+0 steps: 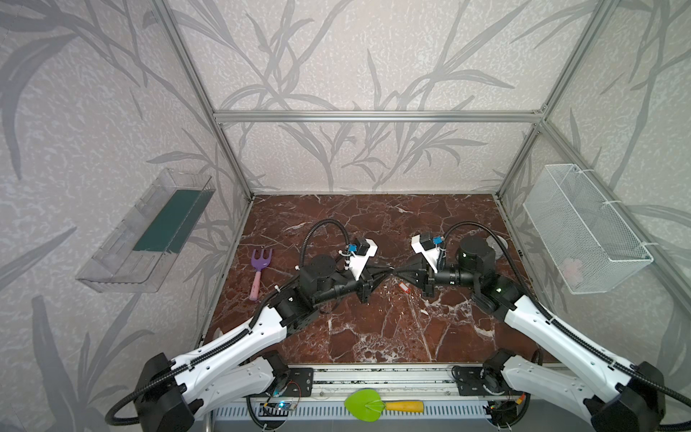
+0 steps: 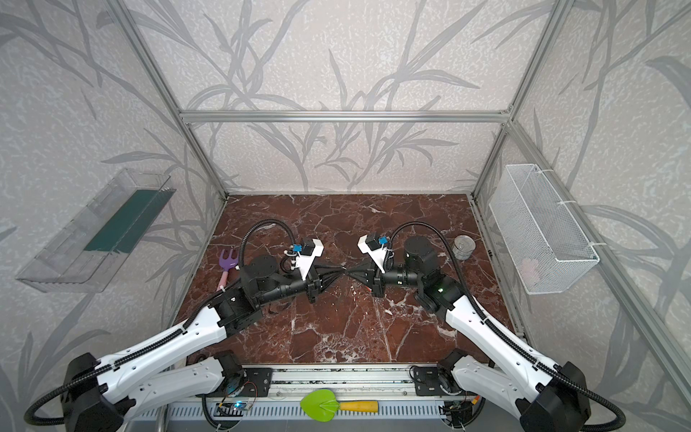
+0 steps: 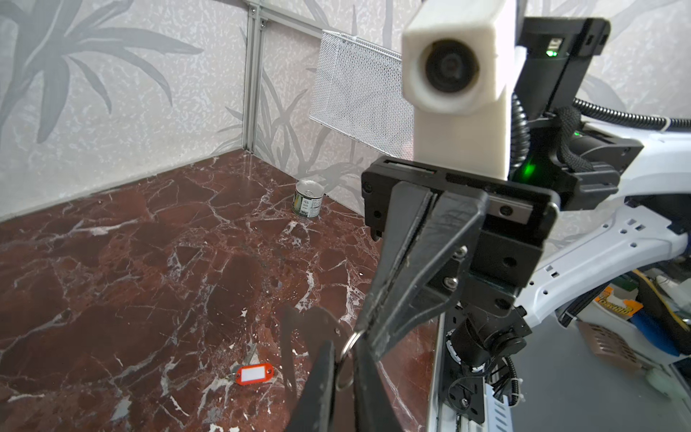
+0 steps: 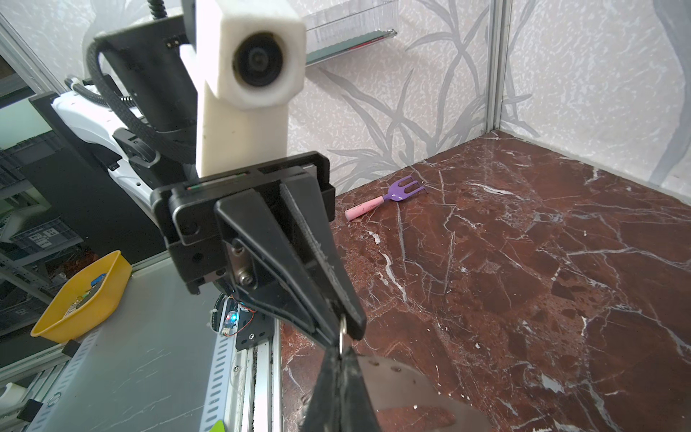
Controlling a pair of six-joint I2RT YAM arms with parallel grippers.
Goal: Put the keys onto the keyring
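The keyring [image 3: 346, 359] is a small silver metal ring hanging in the air above the middle of the table. Both grippers meet tip to tip on it. My left gripper [image 3: 346, 349] is shut on its lower part, and my right gripper [image 4: 341, 353] is shut on the other side of the ring [image 4: 342, 336]. In both top views the left gripper [image 1: 387, 272] and right gripper [image 1: 399, 272] touch noses, which hides the ring. The keys [image 3: 253, 374] are a red tag with a white label and a small silver key. They lie loose on the marble just below the right gripper, with the tag [image 1: 404, 287] showing in a top view.
A purple toy rake [image 1: 258, 273] with a pink handle lies at the left. A tin can [image 2: 463, 247] stands at the right near the wall. A wire basket [image 1: 583, 232] hangs on the right wall and a clear shelf [image 1: 146, 232] on the left. A green trowel [image 1: 374, 405] rests on the front rail.
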